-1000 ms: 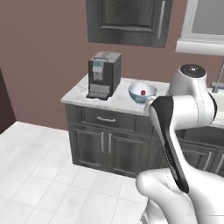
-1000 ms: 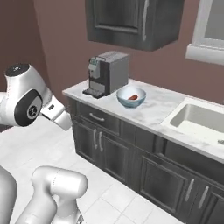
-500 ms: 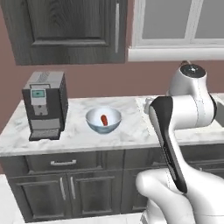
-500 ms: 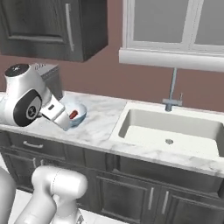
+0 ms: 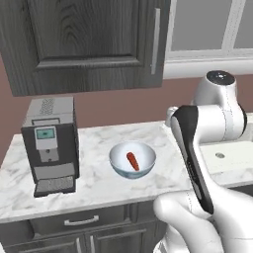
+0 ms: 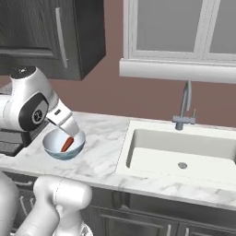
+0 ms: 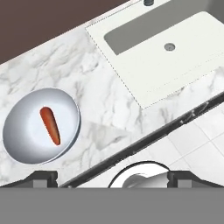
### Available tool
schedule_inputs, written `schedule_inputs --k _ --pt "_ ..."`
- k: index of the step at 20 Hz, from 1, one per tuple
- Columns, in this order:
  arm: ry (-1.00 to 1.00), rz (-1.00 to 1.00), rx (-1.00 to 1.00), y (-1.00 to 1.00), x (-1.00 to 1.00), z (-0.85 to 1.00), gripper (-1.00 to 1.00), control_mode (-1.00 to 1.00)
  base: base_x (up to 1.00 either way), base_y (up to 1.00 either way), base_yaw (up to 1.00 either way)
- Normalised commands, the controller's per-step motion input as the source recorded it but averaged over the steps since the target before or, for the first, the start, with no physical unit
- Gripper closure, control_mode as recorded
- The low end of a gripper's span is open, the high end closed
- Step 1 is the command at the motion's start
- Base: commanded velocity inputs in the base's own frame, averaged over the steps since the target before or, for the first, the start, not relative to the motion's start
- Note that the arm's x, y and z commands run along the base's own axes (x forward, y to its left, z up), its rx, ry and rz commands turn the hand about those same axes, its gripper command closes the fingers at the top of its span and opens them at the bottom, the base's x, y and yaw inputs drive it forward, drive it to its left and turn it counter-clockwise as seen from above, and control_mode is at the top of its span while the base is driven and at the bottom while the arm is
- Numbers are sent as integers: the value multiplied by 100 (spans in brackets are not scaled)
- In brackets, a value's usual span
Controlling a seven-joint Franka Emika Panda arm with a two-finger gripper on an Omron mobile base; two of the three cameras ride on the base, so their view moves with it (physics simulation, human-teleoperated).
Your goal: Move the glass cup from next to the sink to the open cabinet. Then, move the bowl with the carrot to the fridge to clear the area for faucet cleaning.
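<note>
The bowl (image 5: 116,157) is pale blue-white and stands on the marble counter with the orange carrot (image 5: 132,161) lying in it. From the right I see the bowl (image 6: 54,150) and carrot (image 6: 67,144) just below my hand. In the hand view my gripper (image 7: 114,178) is open, fingertips (image 7: 41,177) wide apart, high over the counter's front edge, with the bowl (image 7: 26,131) and carrot (image 7: 50,125) to the lower left. The sink (image 6: 184,152) lies right of the bowl, with the faucet (image 6: 185,103) behind it. The glass cup and the fridge are out of view.
A grey coffee machine (image 5: 49,143) stands left of the bowl. Dark upper cabinets (image 5: 89,44) with shut doors hang above the counter, and a window (image 6: 179,27) sits over the sink (image 7: 162,48). White floor tiles (image 7: 197,144) lie below the counter edge.
The whole picture has shifted: the base has driven forward toward the counter and turned right, bringing the bowl closer and the sink into view. The gripper has stayed open.
</note>
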Motion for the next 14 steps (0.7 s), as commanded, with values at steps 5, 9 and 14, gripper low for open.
schedule_inputs --k 5,9,14 --pt "0 0 0 0 0 0 -100 100 -13 32 -1" --pt "0 0 0 0 0 0 -100 100 13 0 0" --pt "0 0 0 0 0 0 -100 100 69 3 0"
